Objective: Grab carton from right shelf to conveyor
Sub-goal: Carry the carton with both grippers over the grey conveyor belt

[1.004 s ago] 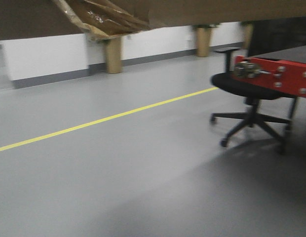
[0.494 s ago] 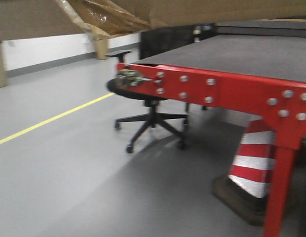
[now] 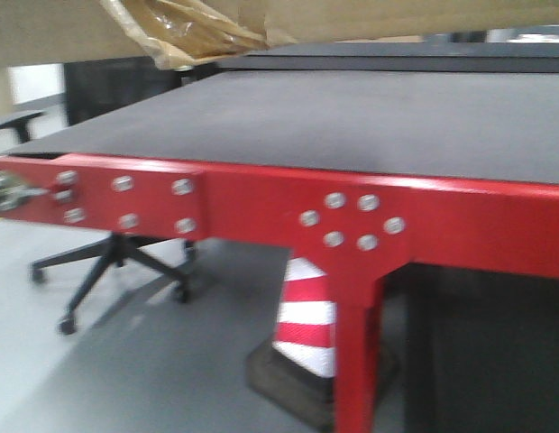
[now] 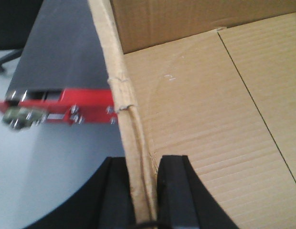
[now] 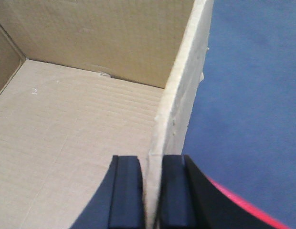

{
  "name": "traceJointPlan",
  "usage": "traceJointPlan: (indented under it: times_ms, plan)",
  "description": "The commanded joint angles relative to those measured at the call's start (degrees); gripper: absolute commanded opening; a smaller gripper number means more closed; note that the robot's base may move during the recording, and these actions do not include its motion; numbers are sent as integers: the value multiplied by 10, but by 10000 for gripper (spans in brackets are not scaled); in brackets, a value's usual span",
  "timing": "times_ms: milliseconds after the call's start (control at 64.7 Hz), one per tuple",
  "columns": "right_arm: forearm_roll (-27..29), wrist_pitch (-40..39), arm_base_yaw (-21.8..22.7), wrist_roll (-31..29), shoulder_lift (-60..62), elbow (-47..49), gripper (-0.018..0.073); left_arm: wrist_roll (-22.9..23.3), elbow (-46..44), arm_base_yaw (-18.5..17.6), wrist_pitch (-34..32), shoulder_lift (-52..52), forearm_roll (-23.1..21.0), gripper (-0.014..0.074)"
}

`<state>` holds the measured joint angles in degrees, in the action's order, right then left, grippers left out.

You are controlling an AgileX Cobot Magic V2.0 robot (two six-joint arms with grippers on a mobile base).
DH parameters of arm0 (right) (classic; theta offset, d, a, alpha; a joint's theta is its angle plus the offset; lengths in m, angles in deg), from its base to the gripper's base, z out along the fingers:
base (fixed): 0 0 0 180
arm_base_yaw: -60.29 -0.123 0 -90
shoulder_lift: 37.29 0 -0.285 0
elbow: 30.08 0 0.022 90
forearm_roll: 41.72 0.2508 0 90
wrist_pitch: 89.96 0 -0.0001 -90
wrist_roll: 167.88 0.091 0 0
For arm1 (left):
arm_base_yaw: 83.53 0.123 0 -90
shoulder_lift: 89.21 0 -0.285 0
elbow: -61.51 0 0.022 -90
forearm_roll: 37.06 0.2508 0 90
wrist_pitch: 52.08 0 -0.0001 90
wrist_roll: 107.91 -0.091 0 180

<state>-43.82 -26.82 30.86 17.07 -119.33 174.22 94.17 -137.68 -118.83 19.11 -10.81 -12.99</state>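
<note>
Over the near red edge of the conveyor (image 3: 352, 126), the carton (image 4: 210, 119) hung in the air between both arms, open top up and clear of the belt. The left pincer (image 4: 144, 195) was clenched on its left wall and the right pincer (image 5: 150, 195) on its right wall. With the belt forward and below, the next move likely called for an even advance and lowering by both.

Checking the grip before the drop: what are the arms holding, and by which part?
The open carton: the left end effector pinches one side wall's rim, the right end effector the opposite wall's rim.
</note>
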Motion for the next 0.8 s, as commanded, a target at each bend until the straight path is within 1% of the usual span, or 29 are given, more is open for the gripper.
traceJointPlan:
  times_ms: [0,108,788]
  plan:
    - [17,-45,-4,-8,5,3,-69,-7,-3,-4,-22,-7,16,-16]
    - [17,-45,-4,-8,5,3,-69,-7,-3,-4,-22,-7,27,-16]
    - [17,-47,-4,-8,5,3,-69,-7,-3,-4,-22,-7,29,-16]
